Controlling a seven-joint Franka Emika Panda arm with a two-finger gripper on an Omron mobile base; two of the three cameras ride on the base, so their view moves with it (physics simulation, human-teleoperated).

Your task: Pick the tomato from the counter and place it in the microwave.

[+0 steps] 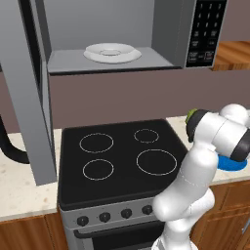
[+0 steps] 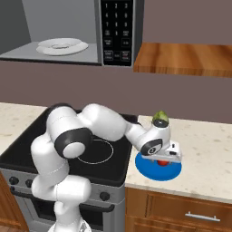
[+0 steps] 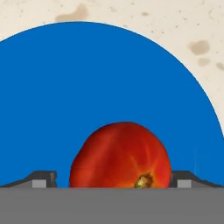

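Observation:
The tomato (image 3: 121,155), glossy red with a small stem scar, lies on a blue round plate (image 3: 100,87) on the beige speckled counter (image 2: 204,145). My gripper (image 3: 113,179) is down over it, with one dark fingertip on each side of the tomato: a small gap on the left, the right one almost touching. In the right base view the tomato (image 2: 161,162) peeks out red just under the hand (image 2: 162,156). The microwave (image 1: 122,29) hangs above the stove, its door (image 1: 29,97) swung open to the left and a white plate (image 1: 112,52) inside.
A black glass stovetop (image 1: 117,156) lies left of the blue plate (image 2: 158,172). A light-green lumpy object (image 2: 160,119) sits on the counter just behind my wrist. A wooden shelf (image 2: 181,59) juts out right of the microwave's keypad (image 2: 115,29).

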